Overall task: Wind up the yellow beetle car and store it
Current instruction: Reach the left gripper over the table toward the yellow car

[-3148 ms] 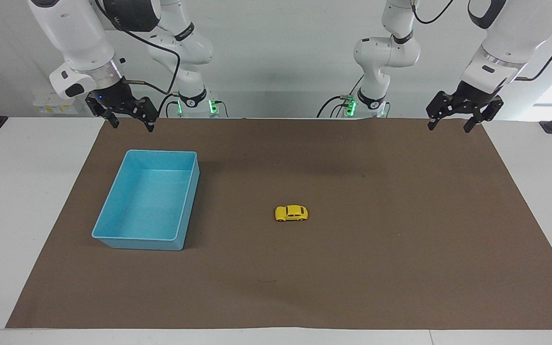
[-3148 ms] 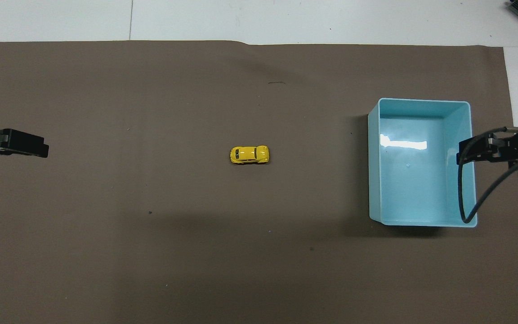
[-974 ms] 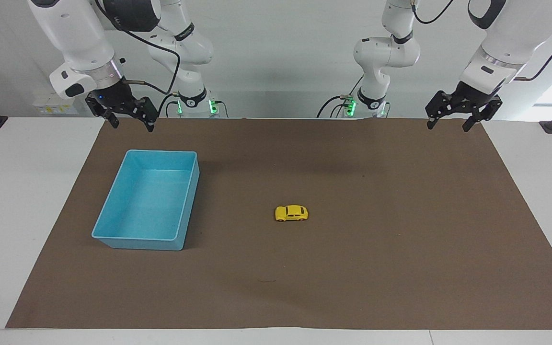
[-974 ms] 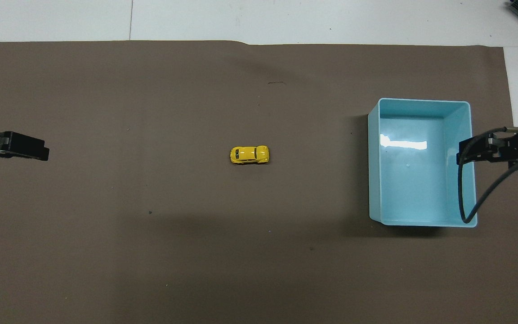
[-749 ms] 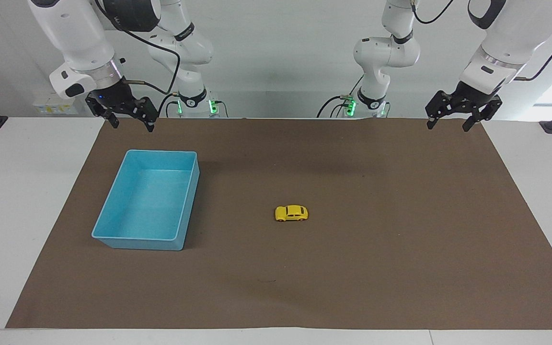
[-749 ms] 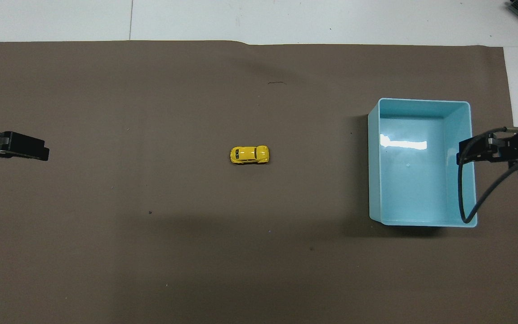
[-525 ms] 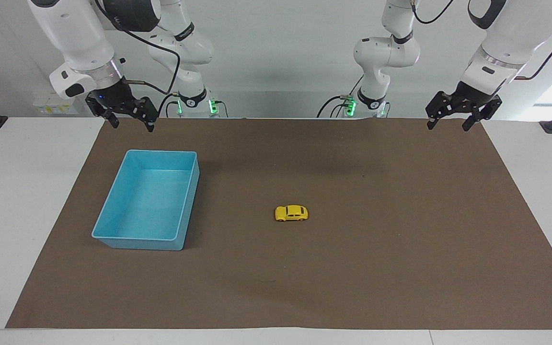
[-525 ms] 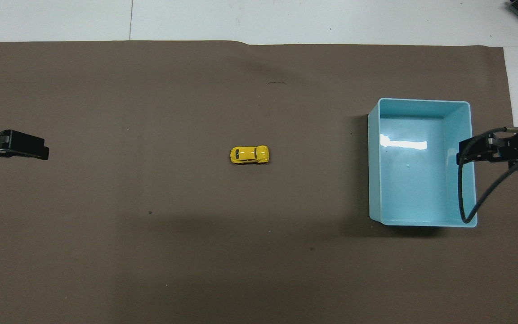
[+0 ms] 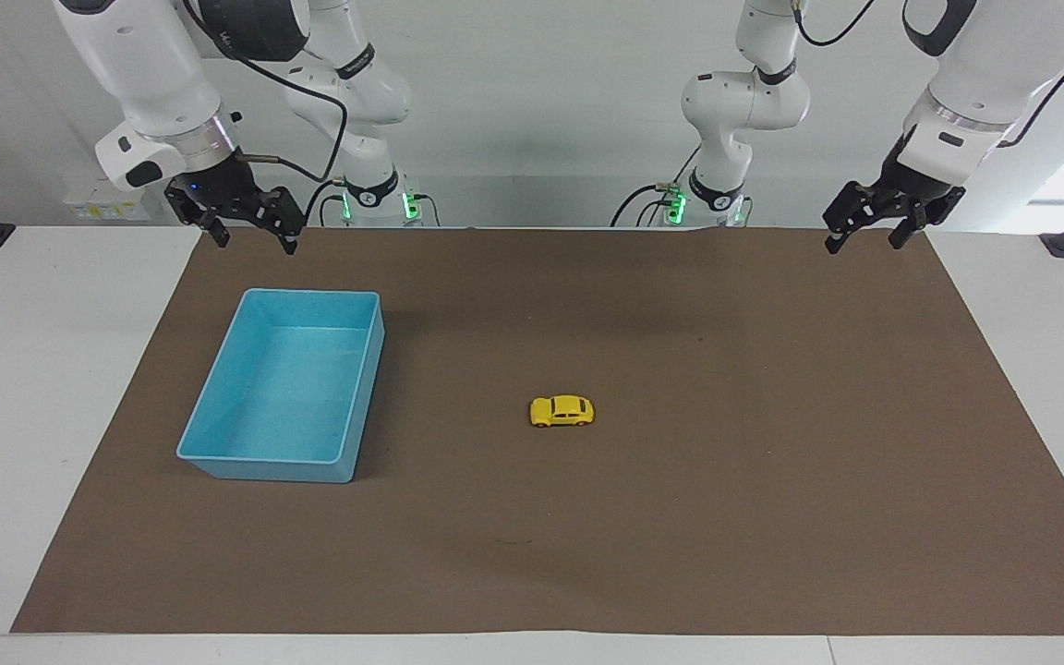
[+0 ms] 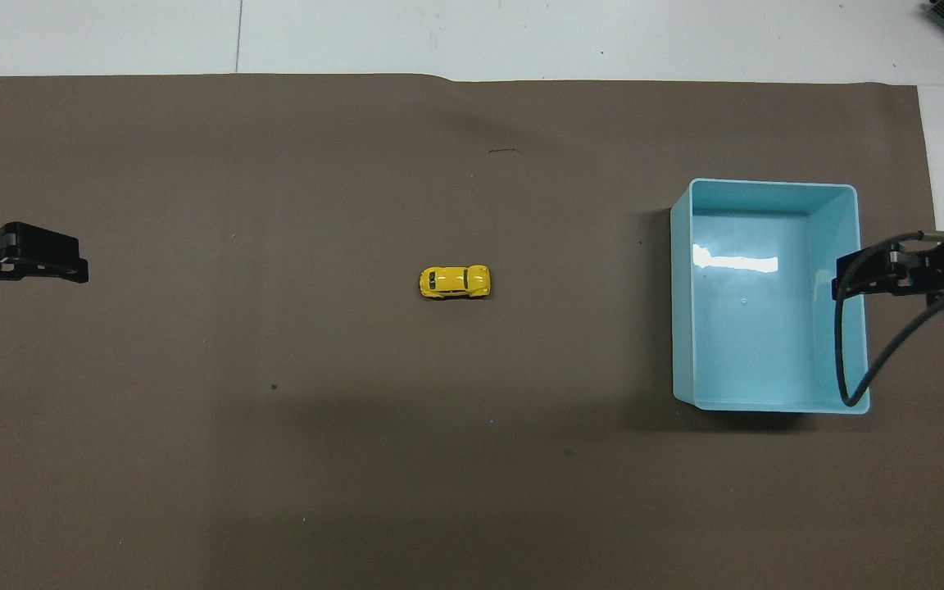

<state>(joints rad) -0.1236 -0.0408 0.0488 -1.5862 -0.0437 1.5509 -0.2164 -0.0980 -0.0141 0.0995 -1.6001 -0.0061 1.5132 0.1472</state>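
The yellow beetle car stands on its wheels in the middle of the brown mat, alone; it also shows in the overhead view. The blue bin sits toward the right arm's end of the table, with nothing in it; the overhead view shows its rim. My left gripper hangs open and holds nothing, over the mat's edge at the left arm's end, well away from the car. My right gripper hangs open and holds nothing, over the bin.
The brown mat covers most of the white table. A black cable loops down from the right gripper over the bin's wall in the overhead view.
My left gripper has turned a little at the wrist and shifted slightly. The car, the bin and the right arm have not moved.
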